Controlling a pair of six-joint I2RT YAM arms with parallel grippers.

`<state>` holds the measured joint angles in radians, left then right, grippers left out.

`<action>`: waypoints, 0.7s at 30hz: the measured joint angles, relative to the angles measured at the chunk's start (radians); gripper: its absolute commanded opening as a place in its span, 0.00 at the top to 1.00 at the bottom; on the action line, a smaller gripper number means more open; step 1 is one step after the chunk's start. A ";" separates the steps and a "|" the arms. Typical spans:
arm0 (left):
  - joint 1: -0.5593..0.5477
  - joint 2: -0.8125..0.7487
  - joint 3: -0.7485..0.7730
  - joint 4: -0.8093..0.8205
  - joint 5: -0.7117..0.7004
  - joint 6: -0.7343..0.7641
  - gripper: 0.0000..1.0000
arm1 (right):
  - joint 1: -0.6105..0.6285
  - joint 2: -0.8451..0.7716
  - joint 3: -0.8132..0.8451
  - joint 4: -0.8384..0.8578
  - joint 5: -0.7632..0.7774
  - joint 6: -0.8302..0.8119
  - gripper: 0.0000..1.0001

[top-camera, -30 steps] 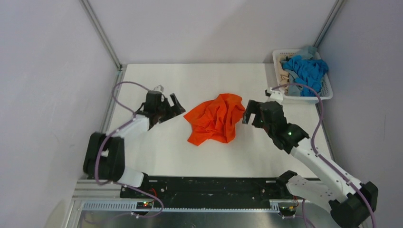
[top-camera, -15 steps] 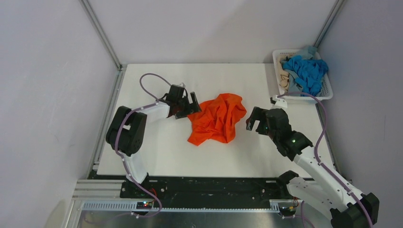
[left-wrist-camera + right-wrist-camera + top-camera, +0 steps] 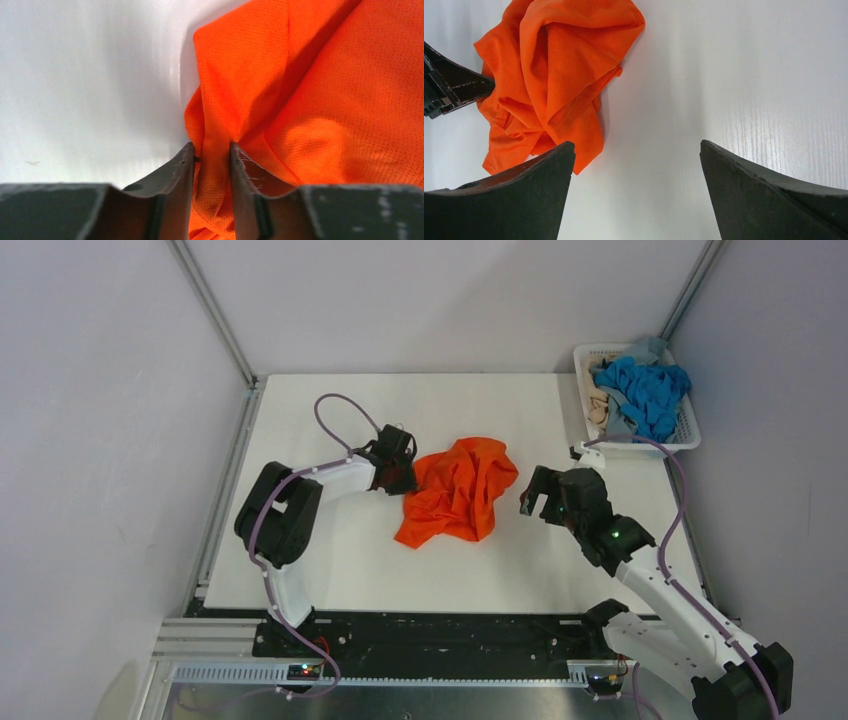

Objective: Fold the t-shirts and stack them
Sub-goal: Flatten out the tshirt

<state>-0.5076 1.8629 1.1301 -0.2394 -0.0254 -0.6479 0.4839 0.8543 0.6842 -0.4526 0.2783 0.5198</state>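
A crumpled bright orange t-shirt lies in the middle of the white table. My left gripper is at the shirt's left edge, and in the left wrist view its jaws are shut on a narrow fold of the orange cloth. My right gripper hovers open just right of the shirt, with nothing between its fingers. The right wrist view shows the orange shirt at upper left, with the left gripper's fingers against its edge.
A white slotted basket stands at the table's far right corner. It holds a bright blue shirt, a grey-blue one and a beige one. Grey walls enclose the table on three sides.
My left gripper moved right to the orange shirt's left edge and closed on a fold of it. My right gripper drew back slightly toward the near right, still open.
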 measured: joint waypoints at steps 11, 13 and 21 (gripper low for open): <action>0.000 -0.043 0.006 -0.079 -0.082 0.013 1.00 | 0.003 0.126 -0.014 0.080 -0.055 -0.008 0.05; 0.000 -0.062 0.006 -0.087 -0.090 0.020 1.00 | 0.008 0.164 -0.016 0.124 -0.085 -0.003 0.06; 0.000 -0.124 0.005 -0.108 -0.108 0.031 1.00 | 0.048 0.311 -0.012 0.334 -0.192 0.048 0.17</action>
<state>-0.5079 1.7393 1.1355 -0.3477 -0.1337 -0.6167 0.5316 1.1652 0.6720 -0.1184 0.0868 0.5682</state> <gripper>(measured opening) 0.022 0.898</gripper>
